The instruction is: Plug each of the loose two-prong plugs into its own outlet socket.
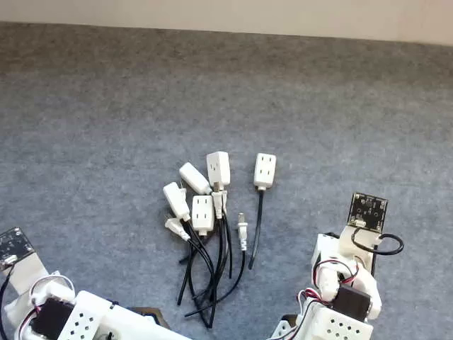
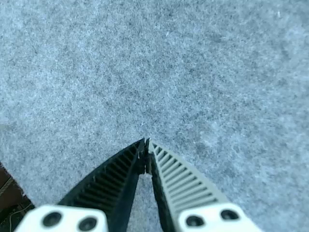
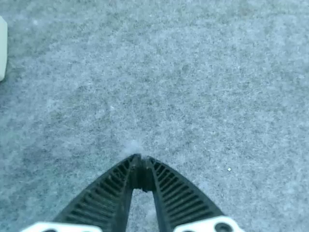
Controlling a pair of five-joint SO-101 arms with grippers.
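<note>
Awaiting pairing: loose plugs [image 1: 243,230], outlet sockets [image 1: 265,170], tangled cords [image 1: 212,276].
Clear of cords: left gripper [image 2: 146,145], right gripper [image 3: 140,162], pressed together, empty, seemingly parked.

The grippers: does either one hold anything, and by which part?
Nothing is held. The left gripper and the right gripper are both shut, empty, above the carpet.

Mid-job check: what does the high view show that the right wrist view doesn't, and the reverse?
High view: the outlets bunched with their black cords, one outlet set apart, and a loose plug between them. Right wrist view: the right gripper, shut, just over the mat, plus a white edge I cannot identify. Both: bare grey mat.
</note>
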